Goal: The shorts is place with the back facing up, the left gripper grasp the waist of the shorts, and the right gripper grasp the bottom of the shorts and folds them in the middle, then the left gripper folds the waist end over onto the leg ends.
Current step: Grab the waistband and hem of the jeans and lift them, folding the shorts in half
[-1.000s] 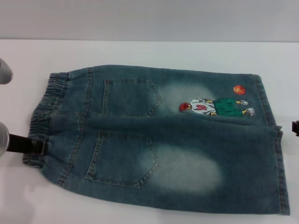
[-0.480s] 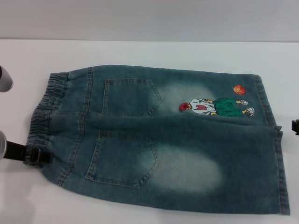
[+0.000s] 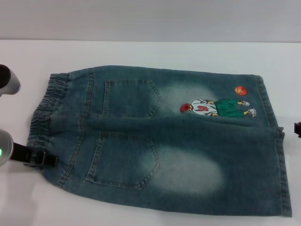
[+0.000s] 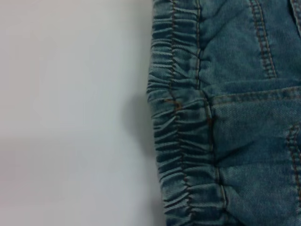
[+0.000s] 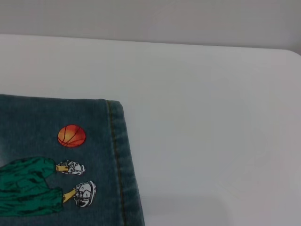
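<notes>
The blue denim shorts (image 3: pixel 160 141) lie flat on the white table (image 3: pixel 141 52), back pockets up. Their ruffled elastic waist (image 3: pixel 44 113) is at the left, and the straight leg hems (image 3: pixel 282 174) are at the right. My left gripper (image 3: pixel 47 160) reaches in from the left edge and lies over the near corner of the waist. The left wrist view shows the gathered waistband (image 4: pixel 178 141) from close above. Only a black tip of my right gripper (image 3: pixel 297 128) shows at the right edge, just off the hems. The right wrist view shows the far hem (image 5: pixel 117 155) beside the cartoon print (image 5: pixel 42 183).
Bare white table (image 5: pixel 211 117) surrounds the shorts, with open room behind them and at both sides. A grey wall runs along the table's far edge. A silver part of my left arm (image 3: pixel 8 81) shows at the far left.
My left gripper has opened wide and come down a little over the waistband's near corner. The shorts and the right gripper have stayed put.
</notes>
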### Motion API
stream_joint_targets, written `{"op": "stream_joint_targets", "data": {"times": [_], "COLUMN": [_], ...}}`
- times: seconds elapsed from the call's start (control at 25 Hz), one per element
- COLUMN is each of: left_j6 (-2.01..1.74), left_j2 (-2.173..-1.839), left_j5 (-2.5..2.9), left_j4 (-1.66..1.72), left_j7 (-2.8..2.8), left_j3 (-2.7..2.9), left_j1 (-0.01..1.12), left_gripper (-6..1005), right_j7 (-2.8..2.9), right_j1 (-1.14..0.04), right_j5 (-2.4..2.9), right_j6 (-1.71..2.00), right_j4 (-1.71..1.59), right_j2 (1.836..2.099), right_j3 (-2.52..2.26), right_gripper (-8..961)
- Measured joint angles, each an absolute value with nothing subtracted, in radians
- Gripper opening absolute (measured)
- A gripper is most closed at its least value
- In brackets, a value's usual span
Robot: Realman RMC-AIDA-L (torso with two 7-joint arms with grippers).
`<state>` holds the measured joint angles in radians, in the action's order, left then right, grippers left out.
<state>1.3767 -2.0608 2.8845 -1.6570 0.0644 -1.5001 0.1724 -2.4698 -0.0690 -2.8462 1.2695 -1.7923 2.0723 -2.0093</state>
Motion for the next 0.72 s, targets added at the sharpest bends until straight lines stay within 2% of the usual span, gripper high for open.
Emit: {"op": "stream_joint_targets", "data": {"times": [0.72], "left_j6": [1.378], "left_j2": [-2.060], "left_j5": [2.887], "left_j4": [-1.645], "left_j7": [0.076], "left_j3": [-1.499], "left_j1": [0.178], "left_gripper": [831], "right_j7": [-2.478], "right_j1": [-0.074], "right_j5": [-2.846], "right_j6": [1.267], "right_j4": [-1.786], "right_j2": [2.072], "right_j3": [-2.010], "right_gripper": [541]}}
